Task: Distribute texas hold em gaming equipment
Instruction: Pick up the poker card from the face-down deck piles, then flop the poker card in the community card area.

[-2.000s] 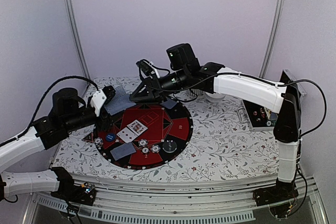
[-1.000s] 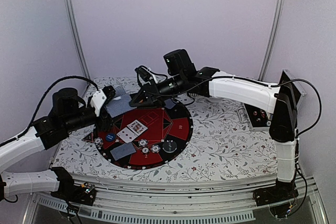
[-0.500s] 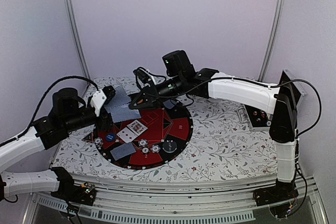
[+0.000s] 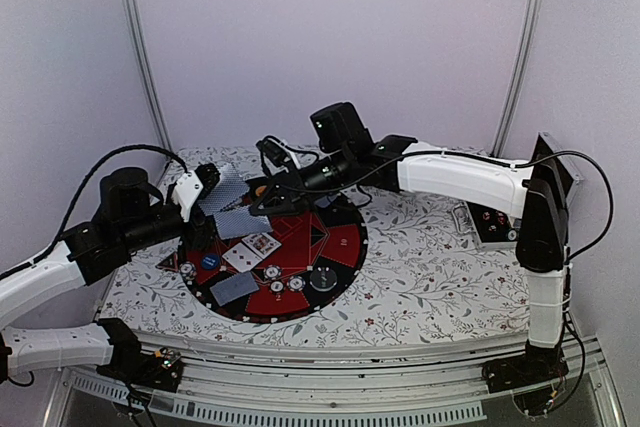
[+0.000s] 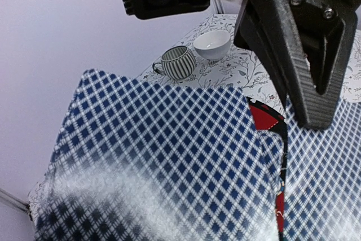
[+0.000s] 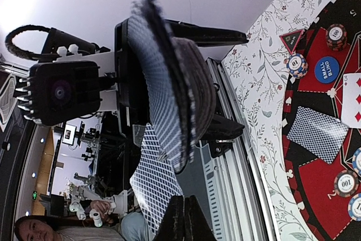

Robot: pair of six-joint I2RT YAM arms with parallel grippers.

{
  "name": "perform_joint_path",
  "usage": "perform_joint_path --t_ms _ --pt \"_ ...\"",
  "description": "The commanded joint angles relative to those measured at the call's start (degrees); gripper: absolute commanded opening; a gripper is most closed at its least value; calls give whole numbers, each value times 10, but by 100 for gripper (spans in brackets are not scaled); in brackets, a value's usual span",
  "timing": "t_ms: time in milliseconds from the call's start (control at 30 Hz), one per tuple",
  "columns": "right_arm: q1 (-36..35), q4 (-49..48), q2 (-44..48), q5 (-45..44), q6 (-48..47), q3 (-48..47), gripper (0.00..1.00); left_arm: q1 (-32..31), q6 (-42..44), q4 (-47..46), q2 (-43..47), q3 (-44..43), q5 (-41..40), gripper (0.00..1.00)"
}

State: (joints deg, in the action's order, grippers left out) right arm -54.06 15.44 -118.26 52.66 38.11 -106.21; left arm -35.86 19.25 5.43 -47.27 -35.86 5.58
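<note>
My left gripper [image 4: 212, 195], part open, holds a fanned deck of playing cards [image 4: 228, 190] with checked blue backs, held up over the mat's left rim. In the right wrist view its fingers [image 6: 210, 39] clamp the deck [image 6: 169, 83] from both sides. The deck [image 5: 158, 156] fills the left wrist view and hides that gripper's own jaws. My right gripper [image 4: 262, 205] is shut on one card [image 6: 153, 187] just below the deck, pinched at its edge by the fingertips [image 6: 176, 221]. Poker chips [image 4: 272, 271], a blue chip [image 4: 210, 261], two face-up cards [image 4: 262, 242] and a face-down card [image 4: 234, 289] lie on the mat.
The round red-and-black mat [image 4: 340, 242] covers the table's middle left. A ribbed cup [image 5: 176, 62] and a white bowl [image 5: 212, 44] stand behind it. A small box [image 4: 495, 222] sits at the right edge. The right arm reaches across the mat's back.
My right gripper has closed on a card at the deck and drawn it down and away, so it now hangs apart below the deck. The left arm has held still.
</note>
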Motion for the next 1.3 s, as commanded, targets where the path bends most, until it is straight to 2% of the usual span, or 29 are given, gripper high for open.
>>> perform_joint_path --t_ms 0,167,367,433,500,633,833,967,1100,1267 --pt "-3 7 46 17 -15 6 2 7 1 -6 6 -15 2 58" --pt "-1 58 69 32 -53 4 1 8 1 -6 6 -15 0 57" --pt "8 168 106 1 -134 -10 1 8 1 -6 7 -15 -10 57" --pt "17 235 119 -54 -187 -29 1 8 1 -7 8 -15 -15 58" --pt "29 297 131 -159 -236 -40 1 8 1 -8 8 -15 -19 58" --pt "50 319 136 -302 -312 -28 1 8 1 -11 11 -15 -29 58" --pt "54 248 66 -422 -471 -34 1 8 3 -15 17 -13 -44 58" --pt "57 176 -2 -477 -539 -62 1 9 4 -15 17 -13 -49 58" --pt "57 48 -61 -501 -600 -69 1 10 3 -16 17 -12 -47 58" --pt "56 -55 -130 -513 -668 -76 1 12 3 -15 12 -13 -47 58"
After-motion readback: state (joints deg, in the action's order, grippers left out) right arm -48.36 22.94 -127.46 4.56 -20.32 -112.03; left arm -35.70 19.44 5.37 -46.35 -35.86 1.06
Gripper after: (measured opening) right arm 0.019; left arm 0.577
